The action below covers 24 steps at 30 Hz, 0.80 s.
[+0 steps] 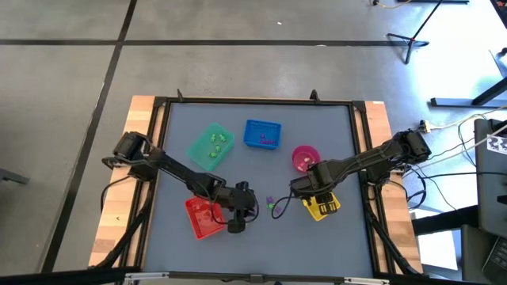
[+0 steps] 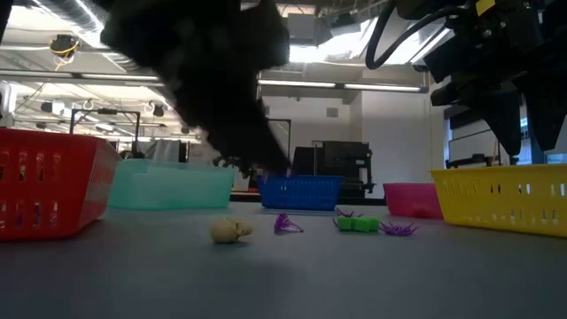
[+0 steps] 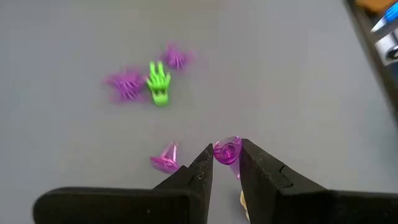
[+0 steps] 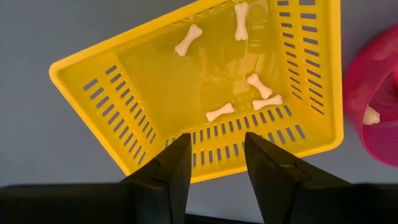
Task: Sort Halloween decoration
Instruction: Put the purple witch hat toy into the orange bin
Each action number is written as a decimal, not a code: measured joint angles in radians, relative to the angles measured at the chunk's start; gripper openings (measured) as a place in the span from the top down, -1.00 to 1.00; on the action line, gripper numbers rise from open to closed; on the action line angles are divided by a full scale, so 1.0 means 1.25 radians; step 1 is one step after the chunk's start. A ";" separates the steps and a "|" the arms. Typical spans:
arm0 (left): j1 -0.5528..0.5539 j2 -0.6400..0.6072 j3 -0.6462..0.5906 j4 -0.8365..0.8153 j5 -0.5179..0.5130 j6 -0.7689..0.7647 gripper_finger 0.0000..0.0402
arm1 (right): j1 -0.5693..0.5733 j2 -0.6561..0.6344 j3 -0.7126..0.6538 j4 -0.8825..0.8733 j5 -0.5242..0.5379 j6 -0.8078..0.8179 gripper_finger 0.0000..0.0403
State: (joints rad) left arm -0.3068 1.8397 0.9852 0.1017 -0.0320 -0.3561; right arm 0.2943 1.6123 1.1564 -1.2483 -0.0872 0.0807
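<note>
Fingers of the left gripper (image 3: 225, 163) pinch a small purple trinket (image 3: 227, 151), closed narrowly around it, raised above the grey table (image 1: 261, 237). Seen from above, the left arm reaches in from 9 o'clock, bent at the elbow, its gripper (image 1: 247, 207) near the table's 6 o'clock edge beside the red tray (image 1: 203, 218). Below it lie a purple cone-shaped piece (image 3: 165, 158), a green skeleton hand (image 3: 158, 84) and two purple spiders (image 3: 126, 84), blurred in the wrist view. In the low view a pale, skull-like trinket (image 2: 230, 230) rests closest, though its shape is hard to confirm.

Right gripper (image 4: 216, 163) hovers over the yellow tray (image 4: 93, 93) at about 4 o'clock, fingers spread and holding nothing; white bones (image 4: 221, 112) lie inside. Its arm comes in from 3 o'clock. A pink bowl (image 4: 379, 124), cut off at the frame edge, holds pale pieces.

Farther back sit the green tray (image 1: 211, 146) and blue tray (image 1: 262, 134), toward 12 o'clock; their contents are too small to identify.
</note>
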 joint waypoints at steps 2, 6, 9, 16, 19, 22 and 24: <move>0.012 -0.026 0.000 -0.013 0.020 -0.001 0.72 | 0.000 0.000 0.000 0.000 0.000 0.000 0.27; 0.032 -0.093 0.001 -0.074 0.092 -0.002 0.72 | 0.000 0.000 0.000 -0.001 -0.001 0.000 0.27; 0.036 -0.138 0.001 -0.163 0.162 -0.018 0.72 | 0.000 0.000 0.000 -0.001 -0.001 0.000 0.27; 0.006 -0.219 0.001 -0.448 0.268 -0.089 0.72 | 0.000 0.000 0.000 0.000 -0.001 0.000 0.27; -0.018 -0.235 0.001 -0.549 0.270 -0.106 0.72 | 0.000 0.000 0.000 0.001 -0.001 0.000 0.27; -0.041 -0.238 0.001 -0.618 0.264 -0.108 0.72 | 0.000 0.000 0.000 0.001 -0.002 0.000 0.27; -0.056 -0.238 0.001 -0.647 0.241 -0.108 0.72 | 0.000 0.000 0.000 0.001 -0.002 0.000 0.27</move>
State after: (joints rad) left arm -0.3768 1.5425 0.9863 -0.7069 0.2697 -0.4917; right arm 0.2944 1.6123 1.1561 -1.2469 -0.0891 0.0806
